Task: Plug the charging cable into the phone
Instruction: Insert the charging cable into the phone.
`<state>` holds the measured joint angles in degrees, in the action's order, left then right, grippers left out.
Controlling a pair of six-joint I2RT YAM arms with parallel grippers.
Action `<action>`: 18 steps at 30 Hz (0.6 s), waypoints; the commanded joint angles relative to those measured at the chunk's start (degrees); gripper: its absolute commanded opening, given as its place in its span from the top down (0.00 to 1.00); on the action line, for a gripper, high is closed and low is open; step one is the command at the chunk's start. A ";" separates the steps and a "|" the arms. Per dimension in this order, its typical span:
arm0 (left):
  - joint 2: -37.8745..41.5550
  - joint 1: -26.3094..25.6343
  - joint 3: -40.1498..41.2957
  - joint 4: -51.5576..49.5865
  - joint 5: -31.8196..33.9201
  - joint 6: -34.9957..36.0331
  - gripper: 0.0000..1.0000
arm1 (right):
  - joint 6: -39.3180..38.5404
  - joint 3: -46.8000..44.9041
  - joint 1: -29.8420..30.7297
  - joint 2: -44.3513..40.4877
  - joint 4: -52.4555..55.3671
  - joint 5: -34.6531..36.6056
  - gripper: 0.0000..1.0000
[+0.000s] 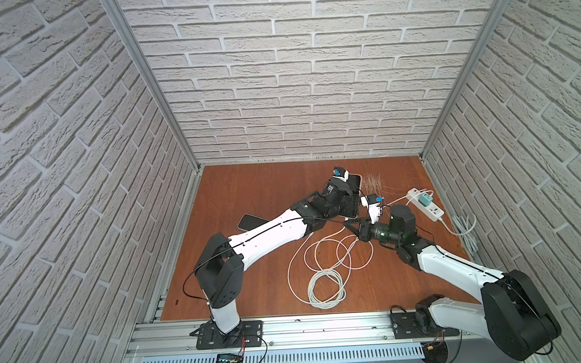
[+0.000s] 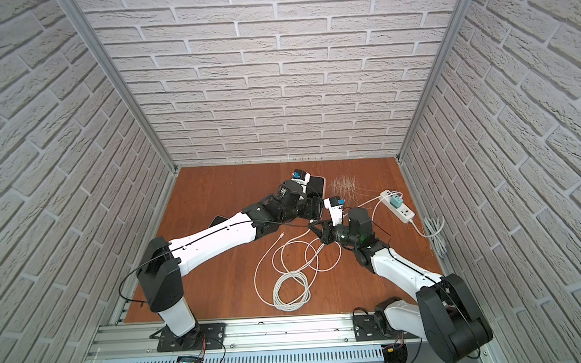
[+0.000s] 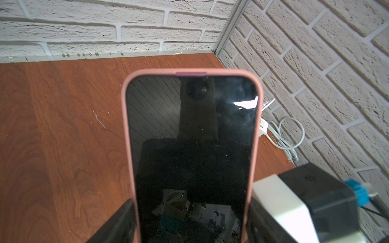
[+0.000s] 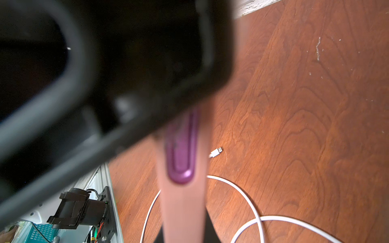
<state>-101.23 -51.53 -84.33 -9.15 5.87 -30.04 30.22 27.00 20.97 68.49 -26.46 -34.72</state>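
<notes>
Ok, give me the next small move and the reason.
Probably open the right end effector and lower it to the cable connector, which lies loose on the table. The left end effector clamps the pink-cased phone, so the right one's pinch on its edge looks unneeded.

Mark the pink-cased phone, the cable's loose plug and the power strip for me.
pink-cased phone (image 3: 189,147): left wrist view, middle of dark screen.
cable plug (image 4: 215,152): right wrist view, white connector body.
power strip (image 1: 434,211): a top view, bare white top.

Coiled white cable (image 2: 275,294) (plug loose) on table (image 2: 206,187)
</notes>
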 commanded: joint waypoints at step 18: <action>-0.91 -3.60 -2.71 -14.93 -7.15 -1.89 1.00 | 0.09 4.50 -0.94 -2.35 -13.09 6.63 0.95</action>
<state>-101.51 -51.55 -87.18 -13.82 6.66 -30.04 30.59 27.05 21.06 68.49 -26.41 -34.72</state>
